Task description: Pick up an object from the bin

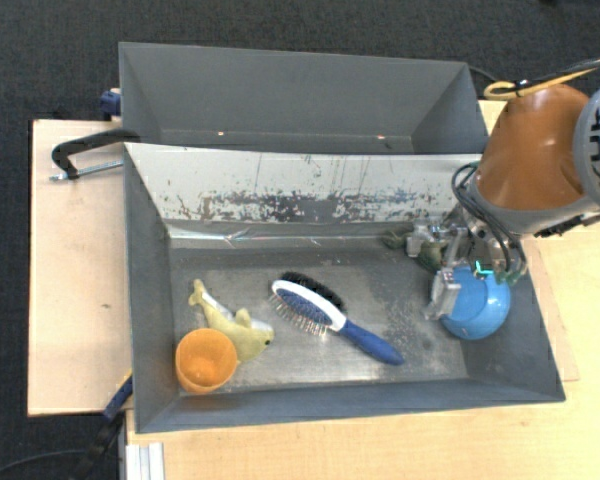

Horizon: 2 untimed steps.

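The gripper (460, 273), spread or pinching I cannot tell, is hovering at the round blue object (478, 311) at the right of the bin (530, 346); centring first is seeming wise.

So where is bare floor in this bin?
Free: floor between the blue-handled white hairbrush and the round blue object at the gripper, and behind the brush. Crowded: front left, orange cup beside yellow rubber toy.

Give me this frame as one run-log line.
gripper: low at bin right end, at blue round object | grasp: unclear | rest: blue-and-white hairbrush centre; yellow toy, orange cup left
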Available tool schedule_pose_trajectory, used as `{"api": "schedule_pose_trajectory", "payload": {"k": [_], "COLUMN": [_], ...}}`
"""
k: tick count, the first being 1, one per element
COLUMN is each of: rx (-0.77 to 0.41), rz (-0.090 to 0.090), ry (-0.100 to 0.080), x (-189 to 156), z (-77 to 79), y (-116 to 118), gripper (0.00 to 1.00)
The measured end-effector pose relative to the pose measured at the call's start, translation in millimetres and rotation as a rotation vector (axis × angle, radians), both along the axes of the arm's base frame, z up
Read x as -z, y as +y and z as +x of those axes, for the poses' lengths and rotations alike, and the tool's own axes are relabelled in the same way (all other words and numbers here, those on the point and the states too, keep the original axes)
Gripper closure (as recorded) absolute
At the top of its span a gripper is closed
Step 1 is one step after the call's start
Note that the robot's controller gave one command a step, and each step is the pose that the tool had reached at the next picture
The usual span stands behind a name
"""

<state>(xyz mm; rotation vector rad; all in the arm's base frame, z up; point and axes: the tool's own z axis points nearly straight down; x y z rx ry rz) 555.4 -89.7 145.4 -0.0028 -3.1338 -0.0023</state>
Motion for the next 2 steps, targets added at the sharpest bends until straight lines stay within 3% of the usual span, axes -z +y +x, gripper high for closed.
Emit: {"api": "schedule_pose_trajectory", "payload": {"k": [1,2], "rx": [0.345,0.372], "rz": [-0.003,0.001], "ry": [0.000,-0.005], "x": [75,43], "z": [-32.3,-57.2], "y": [88,128], "gripper": [0.00,0.00]}}
